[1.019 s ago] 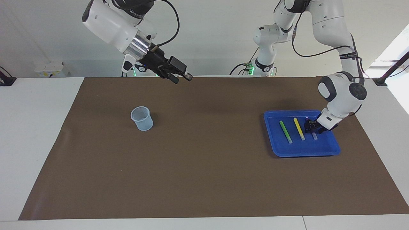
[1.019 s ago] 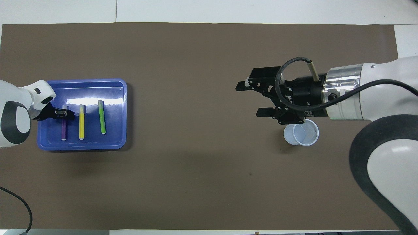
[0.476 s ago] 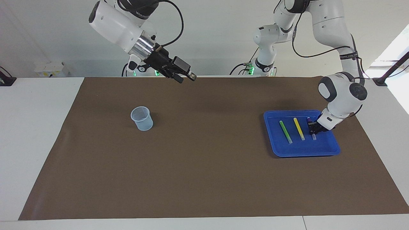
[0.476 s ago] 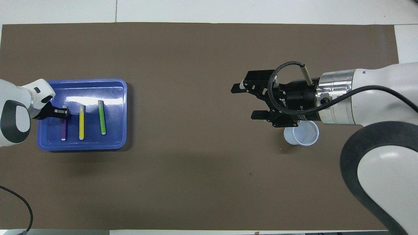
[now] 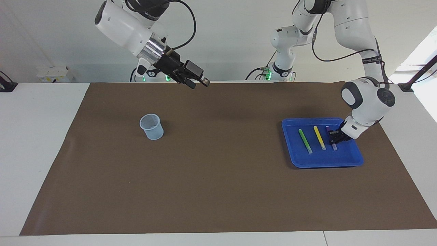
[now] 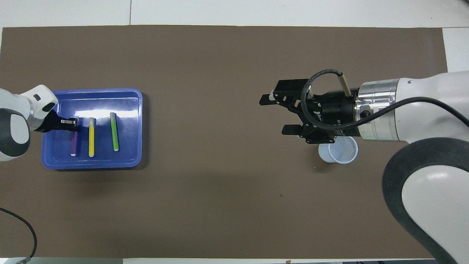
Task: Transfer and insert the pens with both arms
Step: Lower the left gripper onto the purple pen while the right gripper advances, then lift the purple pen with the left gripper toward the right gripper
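Observation:
Three pens lie in a blue tray at the left arm's end of the table: the green pen, the yellow pen and the purple pen. My left gripper is down in the tray and shut on the purple pen near one end. In the overhead view the purple pen lies slightly tilted under the left gripper, beside the yellow pen and the green pen. My right gripper is open and empty, up in the air over the brown mat.
A clear plastic cup stands upright on the brown mat toward the right arm's end; in the overhead view the cup is partly under the right gripper. The tray's rim is low.
The left gripper has closed in on the purple pen, which has shifted and tilted slightly toward the yellow pen. The right gripper moved a little toward the table's middle, then held still.

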You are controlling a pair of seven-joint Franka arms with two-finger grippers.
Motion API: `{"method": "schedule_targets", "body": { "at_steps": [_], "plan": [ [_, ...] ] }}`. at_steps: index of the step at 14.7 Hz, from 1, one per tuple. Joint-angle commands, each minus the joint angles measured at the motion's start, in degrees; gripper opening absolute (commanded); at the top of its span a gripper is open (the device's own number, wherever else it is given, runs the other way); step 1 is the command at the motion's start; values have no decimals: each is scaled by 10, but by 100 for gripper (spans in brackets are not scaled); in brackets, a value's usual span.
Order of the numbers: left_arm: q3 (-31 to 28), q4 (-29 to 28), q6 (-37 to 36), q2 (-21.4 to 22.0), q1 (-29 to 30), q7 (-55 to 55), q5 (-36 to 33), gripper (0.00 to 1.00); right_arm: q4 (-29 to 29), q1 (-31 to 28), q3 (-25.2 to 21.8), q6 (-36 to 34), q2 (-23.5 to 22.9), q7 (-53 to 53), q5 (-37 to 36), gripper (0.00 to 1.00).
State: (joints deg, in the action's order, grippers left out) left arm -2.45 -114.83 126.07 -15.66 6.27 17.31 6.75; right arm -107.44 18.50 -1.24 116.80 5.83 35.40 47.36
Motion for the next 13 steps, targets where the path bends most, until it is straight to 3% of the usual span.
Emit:
{"method": "schedule_targets", "body": {
  "at_steps": [1,5,7,13],
  "plan": [
    [-3,75,-122,17,-10,-47,8,0,-16,4,-1,8,14,-1,13,100],
    [-3,154,-269,53,-59,-243,19,0,-16,5,-1,10,14,0,13,100],
    [-3,171,-317,78,-86,-400,42,0,-16,7,-1,10,14,1,13,100],
    [-2,167,-350,156,-151,-719,134,0,-16,7,4,17,14,5,14,100]
  ]
}}
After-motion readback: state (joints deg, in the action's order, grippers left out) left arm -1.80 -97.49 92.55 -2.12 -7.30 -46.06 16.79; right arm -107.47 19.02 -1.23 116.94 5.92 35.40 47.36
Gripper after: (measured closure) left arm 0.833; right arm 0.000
